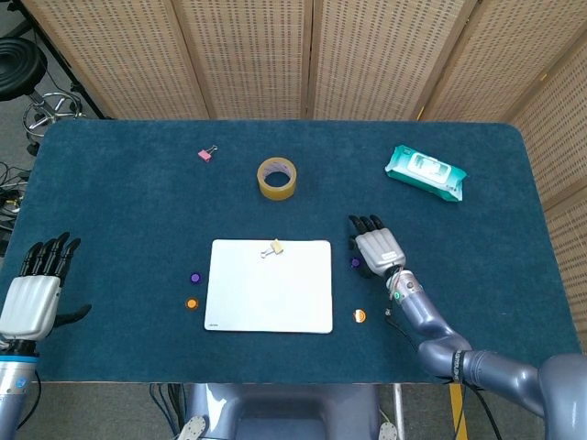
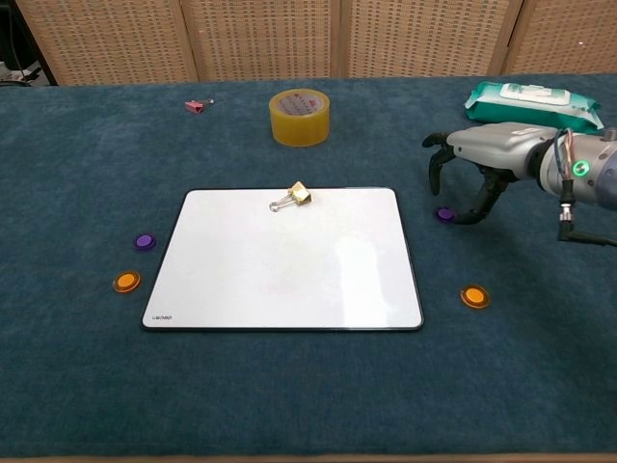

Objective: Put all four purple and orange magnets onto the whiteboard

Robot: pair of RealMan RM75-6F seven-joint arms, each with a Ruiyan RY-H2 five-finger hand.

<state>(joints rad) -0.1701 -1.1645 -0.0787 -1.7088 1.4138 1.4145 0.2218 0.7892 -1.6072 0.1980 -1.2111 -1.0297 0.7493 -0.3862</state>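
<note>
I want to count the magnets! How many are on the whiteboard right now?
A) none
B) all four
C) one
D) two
A: the whiteboard carries only a gold clip, while the purple magnets and orange magnets all lie on the table beside it.
</note>
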